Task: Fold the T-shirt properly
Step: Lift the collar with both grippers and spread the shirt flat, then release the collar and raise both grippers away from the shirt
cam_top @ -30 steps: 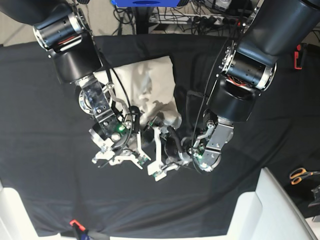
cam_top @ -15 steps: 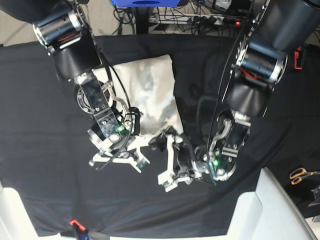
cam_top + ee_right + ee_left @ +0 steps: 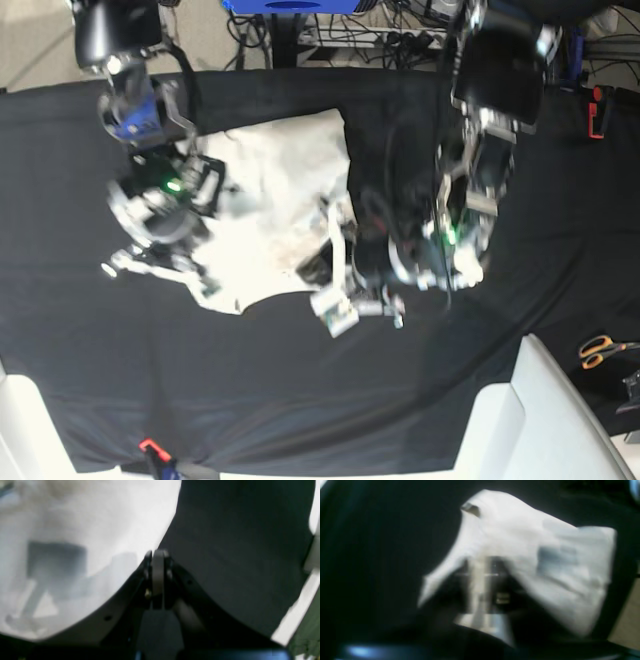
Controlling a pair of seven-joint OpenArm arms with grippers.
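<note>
The cream T-shirt [image 3: 270, 190] lies mostly flat on the black tablecloth [image 3: 90, 380], left of centre. My right gripper [image 3: 205, 285] is at its lower left corner. In the right wrist view the jaws are pressed together above the cloth's edge, so the right gripper [image 3: 156, 555] looks shut on nothing. My left gripper [image 3: 335, 300] is at the shirt's lower right edge. The left wrist view is blurred. There the T-shirt [image 3: 532, 535] lies flat below the left gripper [image 3: 480, 580], which is still partly open and holds nothing.
Orange-handled scissors [image 3: 600, 350] lie at the right edge. A white block [image 3: 520, 420] stands at the front right. A red object [image 3: 597, 112] is at the far right and an orange clip [image 3: 150, 447] at the front edge. Cables hang behind the table.
The right arm moved up and left and the left arm moved up. The shirt now spreads wider toward the lower left, pulled out from its narrower shape.
</note>
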